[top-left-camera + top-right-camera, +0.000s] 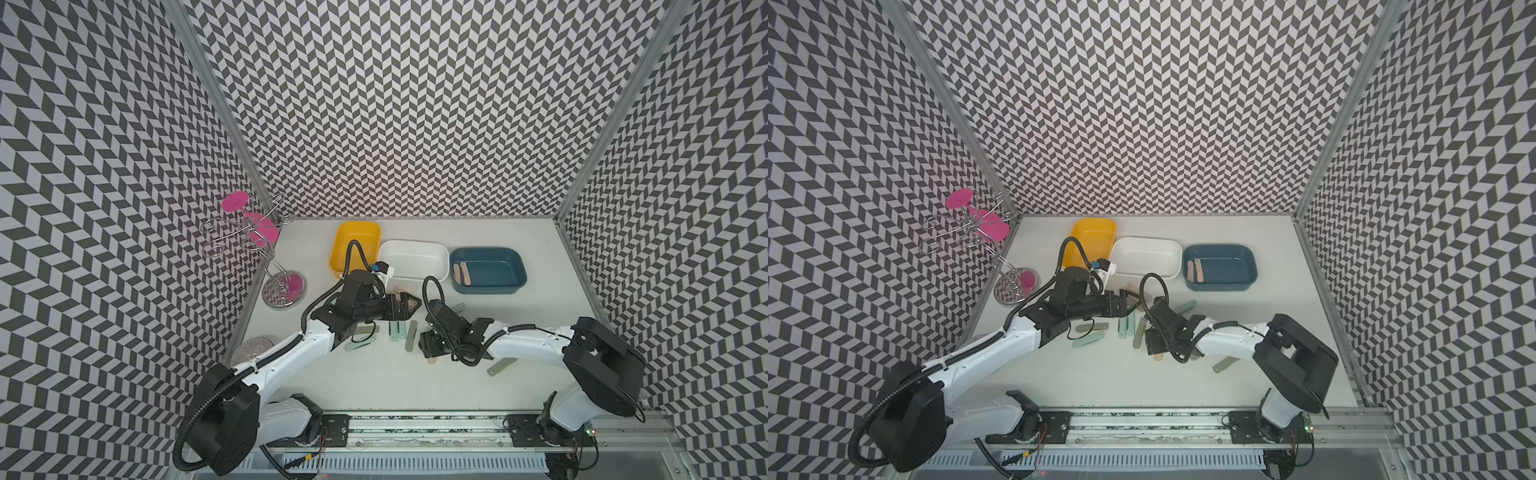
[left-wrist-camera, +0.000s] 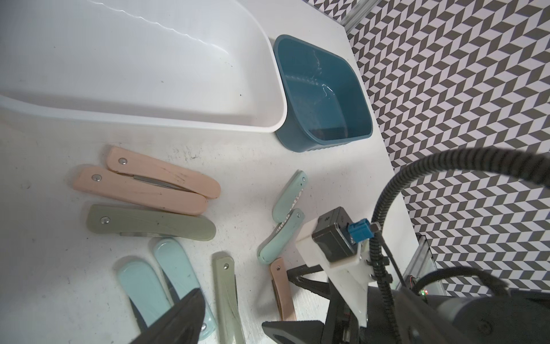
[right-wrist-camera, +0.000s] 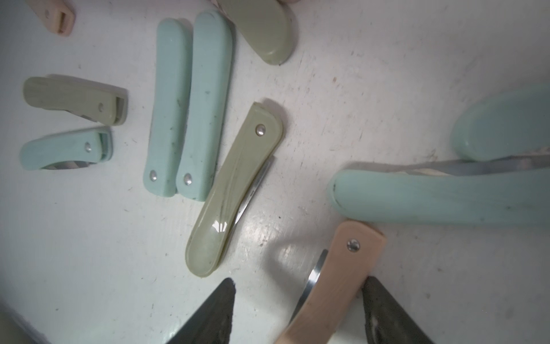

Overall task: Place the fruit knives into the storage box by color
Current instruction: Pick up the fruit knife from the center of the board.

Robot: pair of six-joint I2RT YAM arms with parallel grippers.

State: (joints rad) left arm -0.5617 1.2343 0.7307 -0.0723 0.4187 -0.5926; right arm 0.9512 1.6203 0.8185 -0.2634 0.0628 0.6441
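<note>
one peach knife [image 3: 336, 277] sits inside the half-parted right gripper [image 3: 299, 281], touching one jaw, unclamped; left gripper [image 2: 230, 308] gapes empty

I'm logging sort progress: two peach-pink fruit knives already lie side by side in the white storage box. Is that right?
Not quite: the two peach-pink fruit knives lie side by side in the blue storage box, not the white storage box. Both top views show it.
</note>
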